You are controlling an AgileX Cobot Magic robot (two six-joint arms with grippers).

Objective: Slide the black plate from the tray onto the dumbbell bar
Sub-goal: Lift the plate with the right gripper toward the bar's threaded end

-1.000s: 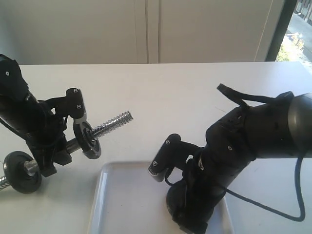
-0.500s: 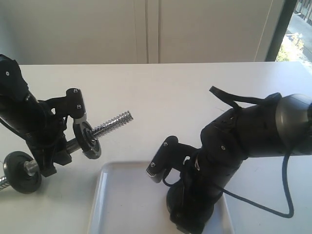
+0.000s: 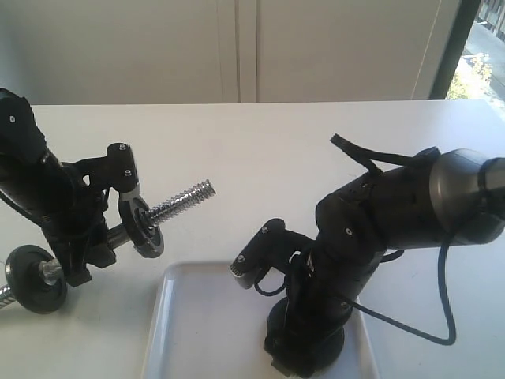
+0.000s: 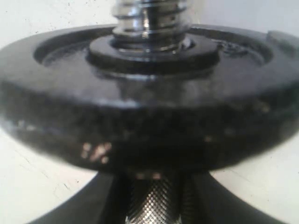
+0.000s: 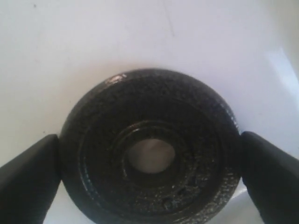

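Note:
The black plate (image 5: pixel 196 140) lies flat on the white tray (image 3: pixel 197 332), its central hole showing white beneath. My right gripper (image 5: pixel 149 156) straddles it, one finger by the rim on each side, still wide open and closing on the plate. In the exterior view the right gripper (image 3: pixel 304 347) reaches down onto the tray and hides most of the plate. My left gripper (image 3: pixel 109 230) is shut on the knurled middle of the dumbbell bar (image 4: pixel 159 205) and holds it tilted. The bar's bare threaded end (image 3: pixel 189 195) points up toward the right arm.
Two more black discs sit on the bar, one (image 3: pixel 144 227) just past the left gripper and one (image 3: pixel 33 278) at the low end near the table. The right arm's cable (image 3: pixel 410 332) loops over the white table beside the tray.
The right arm has leaned and shifted a little to the left over the tray, with its gripper still down at the plate. The left arm and the bar have not moved.

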